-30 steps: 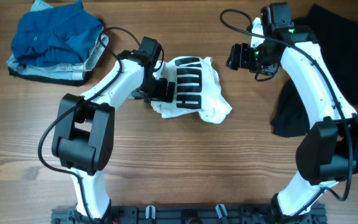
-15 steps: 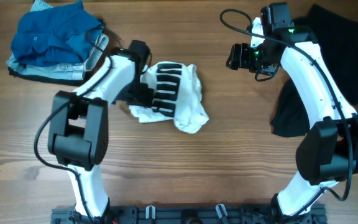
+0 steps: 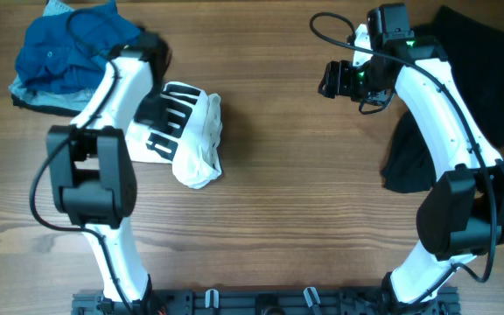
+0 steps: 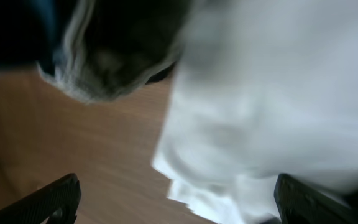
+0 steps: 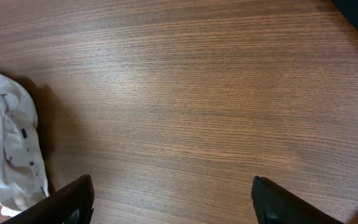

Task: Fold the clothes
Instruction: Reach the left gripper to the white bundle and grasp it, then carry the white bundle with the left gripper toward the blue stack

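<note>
The clothes lie in three spots. A crumpled white T-shirt (image 3: 191,136) with black lettering sits at left centre, and in the left wrist view it is a blurred white mass (image 4: 272,106). My left gripper (image 3: 153,114) is held above the shirt's left side, open. Its wide-spread fingers (image 4: 58,199) flank white cloth and bare wood (image 4: 176,202). A blue and grey pile (image 3: 68,52) lies just beyond it. A black tee (image 3: 484,52) lies at the far right. My right gripper (image 3: 331,79) hangs open over bare wood (image 5: 173,199), with the shirt (image 5: 8,149) far to its left.
The wooden table (image 3: 304,201) runs between the shirt and the black tee. The pile's grey hem (image 4: 86,81) lies close ahead of the left fingers. A cable (image 3: 331,26) loops off the right arm. A dark rail (image 3: 261,302) lines the front edge.
My left arm has swung left, and the white shirt has moved with it from the table's middle toward the blue pile. The right arm has not moved.
</note>
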You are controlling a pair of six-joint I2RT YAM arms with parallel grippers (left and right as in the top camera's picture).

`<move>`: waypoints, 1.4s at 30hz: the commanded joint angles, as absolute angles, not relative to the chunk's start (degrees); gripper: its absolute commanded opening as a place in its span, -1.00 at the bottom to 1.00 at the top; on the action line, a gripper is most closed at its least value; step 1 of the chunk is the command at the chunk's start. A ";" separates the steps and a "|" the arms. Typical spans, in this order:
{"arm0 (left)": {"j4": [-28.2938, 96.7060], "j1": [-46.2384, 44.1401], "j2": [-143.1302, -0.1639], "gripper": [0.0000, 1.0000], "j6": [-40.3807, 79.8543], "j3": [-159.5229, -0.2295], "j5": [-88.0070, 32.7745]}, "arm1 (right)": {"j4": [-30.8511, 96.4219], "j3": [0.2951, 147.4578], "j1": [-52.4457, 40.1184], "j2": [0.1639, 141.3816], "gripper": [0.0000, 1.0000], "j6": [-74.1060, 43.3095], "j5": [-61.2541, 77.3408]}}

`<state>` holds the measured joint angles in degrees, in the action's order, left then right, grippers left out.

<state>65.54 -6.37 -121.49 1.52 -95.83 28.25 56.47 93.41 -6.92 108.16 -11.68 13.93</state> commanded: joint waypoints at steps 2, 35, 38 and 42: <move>66.08 -12.12 -114.98 1.00 -5.80 -99.61 15.97 | 56.34 94.13 -6.87 107.42 0.64 -11.97 13.80; 47.42 -25.23 -120.66 0.77 18.57 -80.44 19.00 | 52.88 94.13 -6.76 107.42 0.72 -12.10 10.35; 46.72 -25.23 -122.30 0.50 18.72 -80.47 19.64 | 52.95 94.11 -6.76 107.42 0.72 -12.12 10.35; 45.91 -25.23 -124.70 0.20 18.94 -80.44 19.62 | 52.93 94.13 -6.76 107.42 0.72 -12.12 10.35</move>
